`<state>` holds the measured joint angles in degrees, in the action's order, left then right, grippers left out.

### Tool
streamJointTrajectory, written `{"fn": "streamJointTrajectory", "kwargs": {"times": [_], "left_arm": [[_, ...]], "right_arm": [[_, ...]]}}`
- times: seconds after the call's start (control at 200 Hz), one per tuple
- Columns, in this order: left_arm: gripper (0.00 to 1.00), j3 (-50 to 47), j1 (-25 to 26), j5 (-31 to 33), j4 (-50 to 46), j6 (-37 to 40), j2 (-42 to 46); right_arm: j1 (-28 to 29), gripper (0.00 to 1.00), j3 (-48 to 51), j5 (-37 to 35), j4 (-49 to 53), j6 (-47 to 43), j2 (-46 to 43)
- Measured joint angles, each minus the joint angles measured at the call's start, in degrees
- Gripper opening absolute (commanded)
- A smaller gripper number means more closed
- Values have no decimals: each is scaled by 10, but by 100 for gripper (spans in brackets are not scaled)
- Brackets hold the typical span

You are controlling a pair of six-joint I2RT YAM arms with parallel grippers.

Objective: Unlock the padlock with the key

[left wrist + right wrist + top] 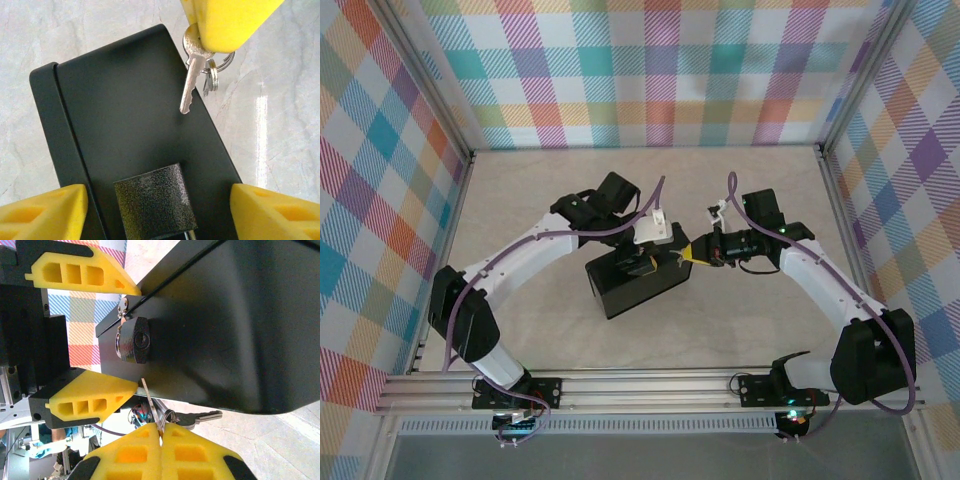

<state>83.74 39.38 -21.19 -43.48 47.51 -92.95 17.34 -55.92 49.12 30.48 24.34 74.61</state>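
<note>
Yellow right fingers [190, 455] are pressed tight together on the key [149, 397], pinching it at its head so the thin blade sticks out beyond their tips. In the left wrist view the same right fingers [230, 20] come in from the top edge, and the silvery key [189, 92] hangs down from them over the edge of the black box [125, 115]. A key ring [214, 75] dangles just behind it.

The padlock [155, 205] is dark grey with a rough speckled surface, and it sits against the smooth face of the box. The left fingers [45, 215] stand wide apart, one on each side of the padlock, with a gap on both sides and neither touching it.

From the right wrist, the padlock [132, 340] shows its round keyhole end. The key's tip lies just beside the padlock body, not in the keyhole. A spare key [202, 416] on the ring hangs under the black box [225, 315].

From above, the black box [635, 285] rests mid-worktop [720, 330]. The left arm reaches it from the left, and the right fingers [692, 252] meet it at its right end.
</note>
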Motion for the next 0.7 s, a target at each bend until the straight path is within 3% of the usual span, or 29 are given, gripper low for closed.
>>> {"fn": "streamJointTrajectory", "kwargs": {"times": [0.09,0.18,0.31,0.405,0.53,0.605,0.7], "left_arm": [[66,6,-2,0,-3,2,-4],[51,17,-3,-2,-15,6,-10],[49,35,-10,-16,-33,17,-25],[40,35,-16,-33,-41,20,-26],[37,40,-21,-54,-54,31,-30],[29,42,-24,-67,-59,32,-31],[27,42,-30,-87,-61,37,-31]], "right_arm": [[-1,0,0,0,0,0,0],[-1,0,0,3,0,0,0],[-1,0,0,4,0,0,0],[-1,0,0,4,0,0,0],[-1,0,0,4,0,0,1],[-1,0,0,4,1,0,1],[-1,0,0,4,7,0,1]]}}
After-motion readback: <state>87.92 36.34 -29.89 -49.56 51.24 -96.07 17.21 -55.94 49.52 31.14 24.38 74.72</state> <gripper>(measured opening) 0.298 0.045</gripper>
